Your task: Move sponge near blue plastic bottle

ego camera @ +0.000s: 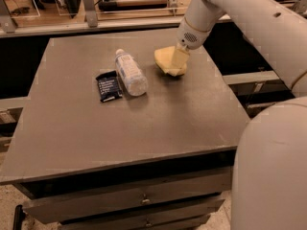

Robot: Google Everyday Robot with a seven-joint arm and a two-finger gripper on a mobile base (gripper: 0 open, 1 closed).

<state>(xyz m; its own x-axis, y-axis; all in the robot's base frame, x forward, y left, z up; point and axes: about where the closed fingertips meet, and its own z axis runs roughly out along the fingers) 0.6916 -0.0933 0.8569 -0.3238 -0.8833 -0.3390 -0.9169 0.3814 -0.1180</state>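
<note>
The pale yellow sponge [166, 60] is at the far right of the grey table [144, 123], low over or on its surface. My gripper [180, 59] comes down from the upper right and is shut on the sponge's right side; one pale finger [181, 56] shows in front of it. The blue plastic bottle [130, 73], clear with a white cap and a pale label, lies on its side a short way left of the sponge, with a small gap between them.
A flat dark packet with white text [109, 86] lies just left of the bottle. My white arm [249, 18] crosses the upper right, and the robot's body [271, 171] fills the lower right. Drawers [139, 200] sit under the table front.
</note>
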